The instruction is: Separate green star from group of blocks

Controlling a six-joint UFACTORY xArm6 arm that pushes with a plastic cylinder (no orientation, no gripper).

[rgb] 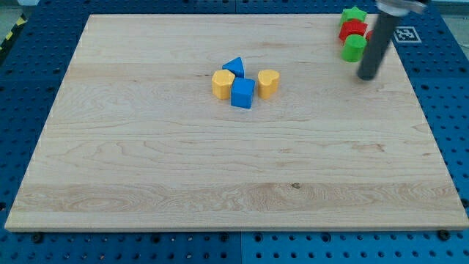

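The green star (354,14) lies at the view's top right, at the board's top edge. It touches a red block (353,30) just below it, and a green round block (355,48) sits below that. Another red block (370,34) peeks out behind the rod. My tip (366,76) rests on the board just below and right of this group, a short way from the green round block. It is well below the green star.
A second group sits at the board's centre top: a blue triangle (234,67), a yellow hexagon (223,84), a blue cube (242,93) and a yellow heart (268,83). The wooden board (220,169) lies on a blue pegboard; a tag marker (404,34) is at right.
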